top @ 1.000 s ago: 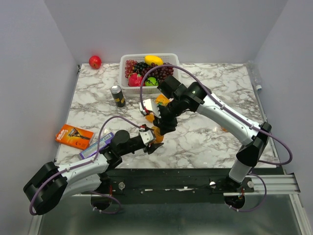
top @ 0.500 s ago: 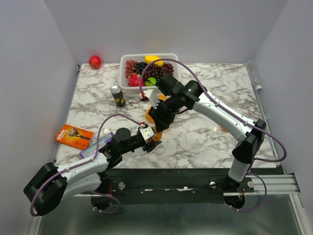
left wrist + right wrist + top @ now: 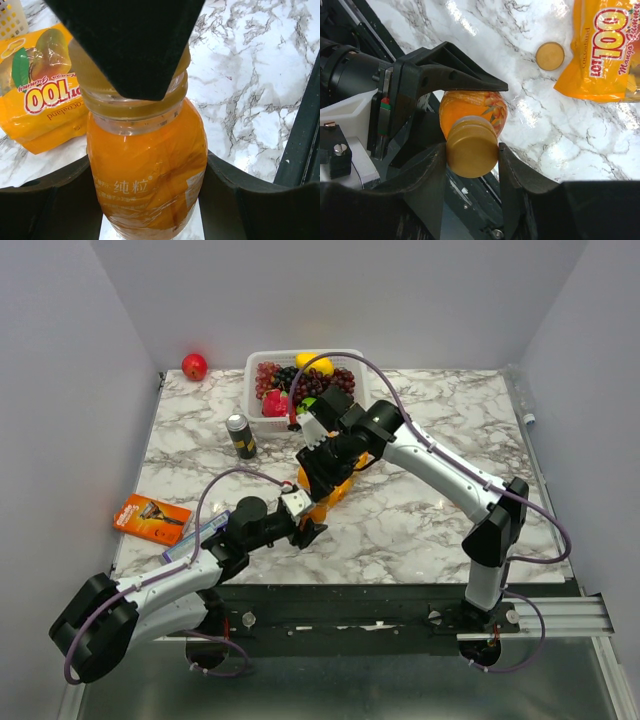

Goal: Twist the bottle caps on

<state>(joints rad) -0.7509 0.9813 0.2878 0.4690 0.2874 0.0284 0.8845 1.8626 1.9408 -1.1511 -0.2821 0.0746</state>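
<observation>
My left gripper (image 3: 147, 200) is shut on the body of a small orange juice bottle (image 3: 147, 165) and holds it upright near the table's front edge (image 3: 320, 508). My right gripper (image 3: 471, 150) comes down from above and is shut on a golden-orange cap (image 3: 471, 146) sitting on that bottle's neck (image 3: 472, 111). In the top view the right gripper (image 3: 322, 482) is directly over the left gripper (image 3: 306, 526). A second golden-orange cap (image 3: 550, 55) lies loose on the marble. The white cap and the other two bottles are out of view.
An orange mango-gummy bag (image 3: 40, 100) lies just behind the bottle. A dark can (image 3: 240, 436), a white fruit basket (image 3: 252, 390) and a red apple (image 3: 194, 366) stand at the back. An orange box (image 3: 150, 517) and a blue packet (image 3: 195, 537) lie front left.
My right wrist has turned about the cap and its arm has swung left, staying over the bottle. My left gripper keeps hold of the bottle and has barely shifted.
</observation>
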